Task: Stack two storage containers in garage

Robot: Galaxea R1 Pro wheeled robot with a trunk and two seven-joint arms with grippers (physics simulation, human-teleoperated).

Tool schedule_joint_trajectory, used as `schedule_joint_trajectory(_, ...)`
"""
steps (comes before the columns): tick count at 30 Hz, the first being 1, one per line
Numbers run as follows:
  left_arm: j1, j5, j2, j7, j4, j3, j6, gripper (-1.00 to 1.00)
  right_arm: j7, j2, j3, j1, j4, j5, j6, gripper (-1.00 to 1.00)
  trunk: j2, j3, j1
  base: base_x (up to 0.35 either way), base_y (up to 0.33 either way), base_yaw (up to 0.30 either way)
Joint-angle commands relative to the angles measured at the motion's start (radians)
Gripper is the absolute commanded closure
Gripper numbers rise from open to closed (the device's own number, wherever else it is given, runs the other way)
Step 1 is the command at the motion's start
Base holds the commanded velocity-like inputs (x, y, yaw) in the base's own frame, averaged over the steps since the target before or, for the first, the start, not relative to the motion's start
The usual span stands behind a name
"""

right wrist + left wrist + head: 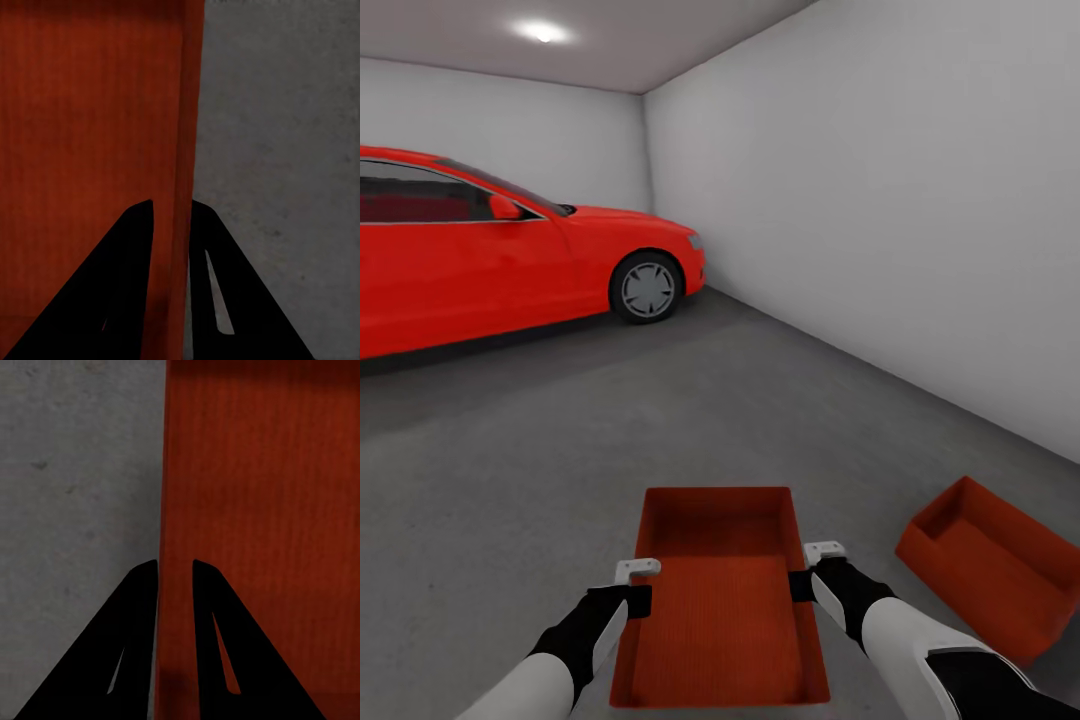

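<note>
Item: red-orange shallow plastic bin | I pinch its walls, left gripper, right gripper | risk: thin-wall slip misses floor bin.

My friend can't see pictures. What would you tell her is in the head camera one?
Two robot arms hold a red-orange container by its side walls, left gripper on one wall and right gripper on the other. A second container sits on the grey garage floor to the right, near a white wall. A red car is parked at the back left.

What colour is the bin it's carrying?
Red-orange; the held container shows best in the head view.
</note>
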Motion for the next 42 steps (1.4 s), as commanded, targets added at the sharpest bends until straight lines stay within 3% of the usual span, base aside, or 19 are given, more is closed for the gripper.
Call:
schedule_joint_trajectory(1,0.000,0.028,0.012,-0.007,0.002,-0.020,0.016,1.00,0.004,0.000,0.057,-0.001,-0.005,-0.020,0.005,1.00,0.000,-0.001,0.000,0.165,0.242,0.000)
schedule_joint_trajectory(8,0.000,0.029,0.012,-0.007,0.002,-0.020,0.016,1.00,0.004,0.000,0.057,-0.001,-0.005,-0.020,0.005,1.00,0.000,-0.001,0.000,0.127,0.163,-0.078)
schedule_joint_trajectory(35,0.000,0.028,0.012,-0.007,0.002,-0.020,0.016,1.00,0.004,0.000,0.057,-0.001,-0.004,-0.020,0.005,1.00,0.000,-0.001,0.000,0.004,0.004,-0.254)
schedule_joint_trajectory(42,0.000,0.028,0.012,-0.007,0.002,-0.020,0.016,1.00,0.004,0.000,0.057,-0.001,-0.005,-0.020,0.005,1.00,0.000,-0.001,0.000,0.178,0.131,-0.063)
